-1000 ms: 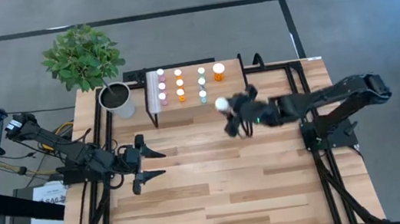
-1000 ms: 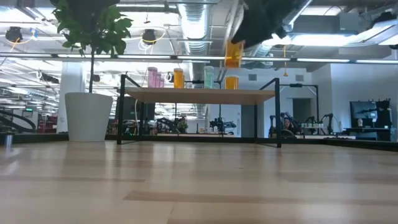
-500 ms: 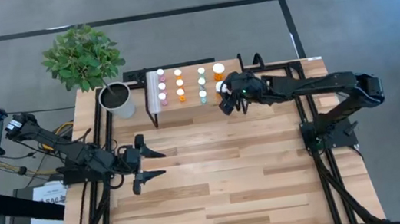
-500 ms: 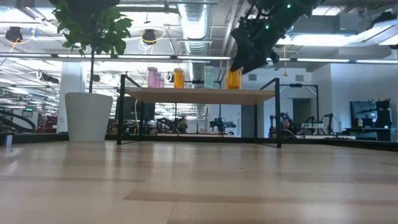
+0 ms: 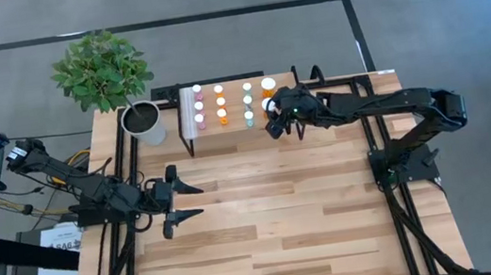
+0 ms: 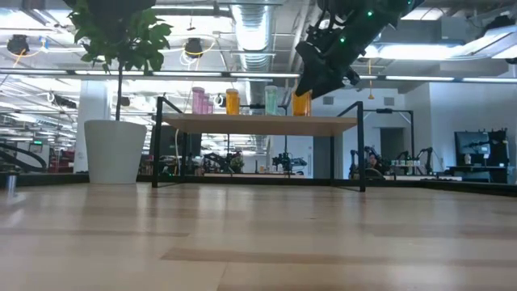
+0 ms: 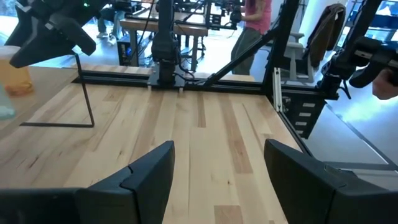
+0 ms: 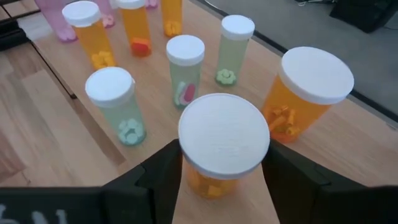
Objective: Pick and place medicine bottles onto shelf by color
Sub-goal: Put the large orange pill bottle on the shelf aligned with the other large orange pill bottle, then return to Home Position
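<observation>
Bottle [image 8: 224,144], large, orange, wide white cap, stands loose between the parted right claw [image 5: 274,120] fingers, on the shelf [image 5: 242,126] corner. Second large orange bottle [image 8: 306,93] stands just beside it; teal bottles [image 8: 185,67] just beyond. Likely light, rigid plastic, smooth-walled; grip belongs on the body below the cap. Its base rests on the shelf. Left claw [image 5: 176,200] waits open, well apart.
</observation>
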You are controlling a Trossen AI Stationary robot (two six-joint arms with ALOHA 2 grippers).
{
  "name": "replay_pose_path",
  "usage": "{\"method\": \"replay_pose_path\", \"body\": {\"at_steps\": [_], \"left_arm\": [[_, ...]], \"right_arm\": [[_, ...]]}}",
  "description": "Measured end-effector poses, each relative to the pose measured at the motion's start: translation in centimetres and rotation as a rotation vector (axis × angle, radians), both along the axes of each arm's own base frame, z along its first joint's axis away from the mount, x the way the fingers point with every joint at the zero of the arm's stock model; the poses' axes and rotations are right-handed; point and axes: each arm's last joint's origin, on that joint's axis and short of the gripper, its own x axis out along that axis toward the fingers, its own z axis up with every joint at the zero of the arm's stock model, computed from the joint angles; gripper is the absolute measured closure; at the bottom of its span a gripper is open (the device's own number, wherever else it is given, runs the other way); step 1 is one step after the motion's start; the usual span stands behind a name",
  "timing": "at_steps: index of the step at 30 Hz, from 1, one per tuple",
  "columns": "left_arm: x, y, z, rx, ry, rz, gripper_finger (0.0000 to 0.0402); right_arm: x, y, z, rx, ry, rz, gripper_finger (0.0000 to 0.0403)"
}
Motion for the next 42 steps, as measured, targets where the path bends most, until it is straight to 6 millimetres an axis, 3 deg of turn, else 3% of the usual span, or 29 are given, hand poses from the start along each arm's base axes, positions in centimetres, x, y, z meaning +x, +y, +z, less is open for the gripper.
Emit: {"method": "replay_pose_path", "body": {"at_steps": [14, 22, 30, 37, 42], "left_arm": [[0.0, -0.1, 0.0, -0.023, 0.005, -0.021, 0.0165], [0.0, -0.1, 0.0, -0.024, 0.006, -0.025, 0.0165], [0.0, -0.1, 0.0, -0.024, 0.007, -0.025, 0.0165], [0.0, -0.1, -0.1, -0.020, 0.017, -0.023, 0.0165], [-0.3, 0.0, 0.0, -0.019, 0.014, -0.022, 0.0165]], "right_arm": [[0.0, 0.0, 0.0, -0.001, 0.000, 0.001, 0.0162], [0.1, 0.0, 1.2, 0.007, -0.012, 0.017, 0.0158], [0.0, 0.1, 2.2, 0.023, 0.025, 0.012, 0.0100], [-1.0, 0.5, 4.6, 0.043, 0.068, 0.007, 0.0069], [-3.2, 2.8, 7.2, -0.012, 0.000, 0.037, 0.0080]]}}
